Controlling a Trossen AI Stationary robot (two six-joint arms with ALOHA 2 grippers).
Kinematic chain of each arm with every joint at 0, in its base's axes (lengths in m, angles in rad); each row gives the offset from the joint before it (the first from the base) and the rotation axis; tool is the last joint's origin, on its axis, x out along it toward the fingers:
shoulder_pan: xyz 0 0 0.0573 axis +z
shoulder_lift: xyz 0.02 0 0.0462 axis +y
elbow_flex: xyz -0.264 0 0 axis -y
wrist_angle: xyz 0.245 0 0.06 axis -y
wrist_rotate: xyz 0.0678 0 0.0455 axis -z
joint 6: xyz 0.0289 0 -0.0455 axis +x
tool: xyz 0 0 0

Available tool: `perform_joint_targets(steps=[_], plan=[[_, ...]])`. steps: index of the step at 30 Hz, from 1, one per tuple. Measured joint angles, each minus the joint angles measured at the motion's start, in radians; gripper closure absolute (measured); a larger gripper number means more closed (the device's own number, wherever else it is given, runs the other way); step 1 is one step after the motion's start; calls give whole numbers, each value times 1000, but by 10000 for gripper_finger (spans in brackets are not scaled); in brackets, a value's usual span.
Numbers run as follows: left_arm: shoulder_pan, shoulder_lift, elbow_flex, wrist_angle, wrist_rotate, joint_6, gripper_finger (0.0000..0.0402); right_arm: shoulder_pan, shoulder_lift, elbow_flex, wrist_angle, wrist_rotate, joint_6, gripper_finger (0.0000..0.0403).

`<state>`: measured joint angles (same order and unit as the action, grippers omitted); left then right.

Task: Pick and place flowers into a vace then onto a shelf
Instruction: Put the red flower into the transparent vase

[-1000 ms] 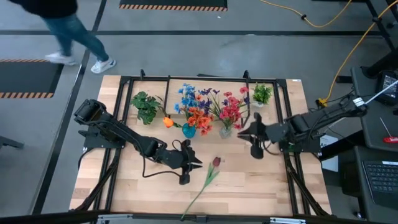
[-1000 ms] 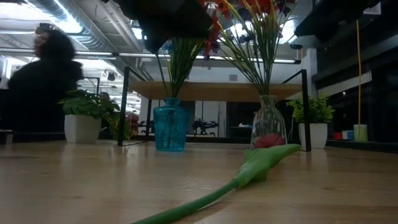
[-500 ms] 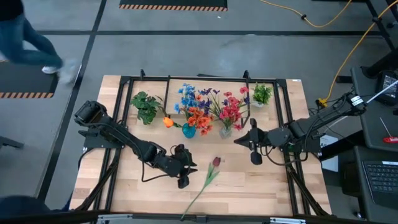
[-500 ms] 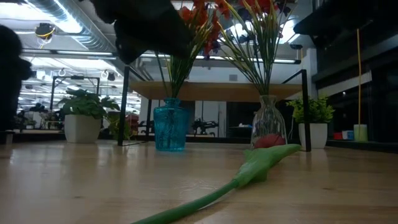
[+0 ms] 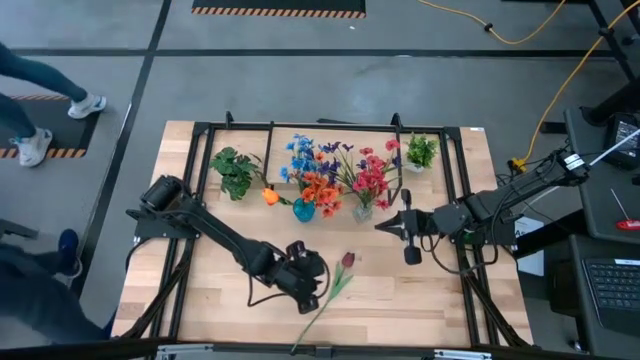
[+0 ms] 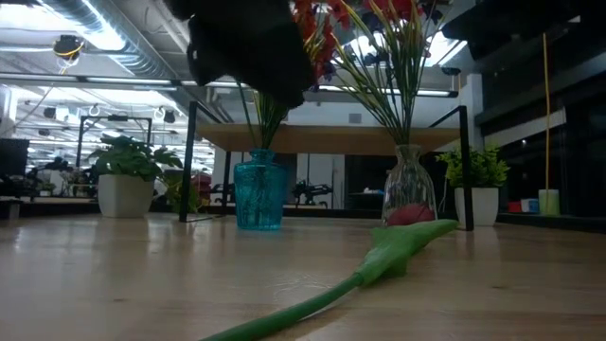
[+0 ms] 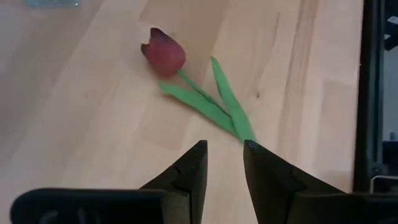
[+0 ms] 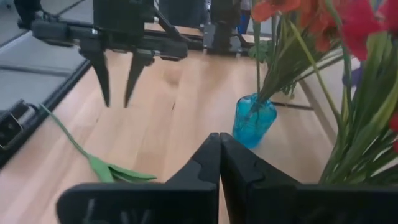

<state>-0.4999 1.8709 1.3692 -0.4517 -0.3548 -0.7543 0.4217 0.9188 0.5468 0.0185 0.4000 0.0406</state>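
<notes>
A dark red tulip (image 5: pixel 346 260) with a long green stem (image 5: pixel 318 316) lies flat on the wooden table, its bloom (image 7: pixel 163 52) pointing toward the far edge. My left gripper (image 5: pixel 314 296) hangs open just above the stem, fingers slanting down (image 8: pixel 117 102), touching nothing. My right gripper (image 5: pixel 381 227) is shut and empty, in the air right of the vases. A blue vase (image 5: pixel 303 210) and a clear vase (image 5: pixel 362 212) hold several flowers and stand in front of the shelf (image 6: pixel 331 138).
Two potted plants (image 5: pixel 235 172) (image 5: pixel 421 152) stand at the far left and far right. An orange tulip (image 5: pixel 270 196) leans out of the blue vase. The shelf's black legs (image 6: pixel 187 161) stand behind the vases. Bare wood stretches along the near edge.
My left gripper has moved toward the table's near edge, over the lying tulip's stem, and has tipped further down. The tulip has stayed in place. A person on the floor beyond the far left corner has walked off to the left.
</notes>
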Motion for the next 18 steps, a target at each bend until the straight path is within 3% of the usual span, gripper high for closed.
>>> perform_joint_targets(steps=[10, 18], plan=[[-5, 156, 235, -208, 41, -95, 304, -1, 0, 0, -3, 0, -10, 389], [-16, 283, 375, -236, 108, -146, 304, -1, 0, 0, -32, 0, 70, 385]])
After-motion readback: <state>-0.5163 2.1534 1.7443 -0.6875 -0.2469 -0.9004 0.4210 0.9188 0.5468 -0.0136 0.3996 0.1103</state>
